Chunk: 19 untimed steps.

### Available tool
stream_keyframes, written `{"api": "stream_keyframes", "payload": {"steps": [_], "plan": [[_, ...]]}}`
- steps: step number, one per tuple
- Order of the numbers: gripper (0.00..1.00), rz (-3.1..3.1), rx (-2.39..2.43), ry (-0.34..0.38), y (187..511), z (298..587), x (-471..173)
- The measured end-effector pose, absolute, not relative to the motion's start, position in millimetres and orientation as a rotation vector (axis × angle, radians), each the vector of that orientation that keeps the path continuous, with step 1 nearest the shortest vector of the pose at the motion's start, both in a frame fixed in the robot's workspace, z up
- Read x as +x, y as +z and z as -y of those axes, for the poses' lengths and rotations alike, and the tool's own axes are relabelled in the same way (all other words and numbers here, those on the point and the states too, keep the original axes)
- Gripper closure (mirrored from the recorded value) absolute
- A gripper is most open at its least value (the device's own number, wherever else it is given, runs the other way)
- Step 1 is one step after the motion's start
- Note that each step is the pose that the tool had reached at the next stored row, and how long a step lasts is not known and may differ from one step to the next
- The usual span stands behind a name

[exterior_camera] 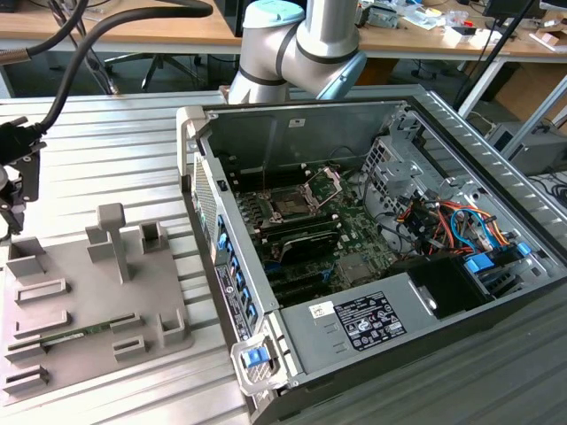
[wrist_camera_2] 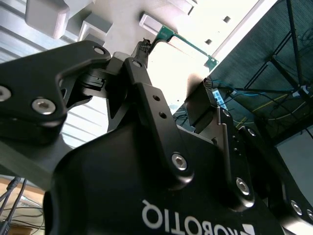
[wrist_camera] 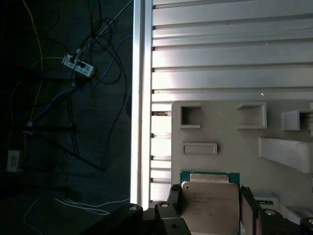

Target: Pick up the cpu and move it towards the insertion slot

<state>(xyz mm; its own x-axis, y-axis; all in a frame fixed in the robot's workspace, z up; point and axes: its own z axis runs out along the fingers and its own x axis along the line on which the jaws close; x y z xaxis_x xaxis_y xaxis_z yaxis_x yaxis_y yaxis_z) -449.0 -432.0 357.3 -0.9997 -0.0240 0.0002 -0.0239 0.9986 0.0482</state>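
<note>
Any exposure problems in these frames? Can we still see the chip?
Second wrist view: blown-out white glare around the gripper, detail lost there. First wrist view: the floor side is nearly black, but the chip it holds is well lit. Exterior view: even light, socket clear.

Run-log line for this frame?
jaws: shut on silvery square cpu | over: grey plastic tray | dark square insertion slot: empty

A ribbed aluminium bench (exterior_camera: 106,133) spreads across the exterior view's left, brightly lit. Pale wooden desks (exterior_camera: 159,31) run along the top of that frame, cluttered at the upper right. In the first wrist view, a dark floor (wrist_camera: 49,196) carries loose cables (wrist_camera: 112,63) and a power strip (wrist_camera: 78,66).
</note>
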Motion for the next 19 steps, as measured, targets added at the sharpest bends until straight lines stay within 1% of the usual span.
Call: {"api": "stream_keyframes", "payload": {"steps": [19], "plan": [[0.45,3.14,0.038,-0.076,363.3,432.0,-448.9]]}}
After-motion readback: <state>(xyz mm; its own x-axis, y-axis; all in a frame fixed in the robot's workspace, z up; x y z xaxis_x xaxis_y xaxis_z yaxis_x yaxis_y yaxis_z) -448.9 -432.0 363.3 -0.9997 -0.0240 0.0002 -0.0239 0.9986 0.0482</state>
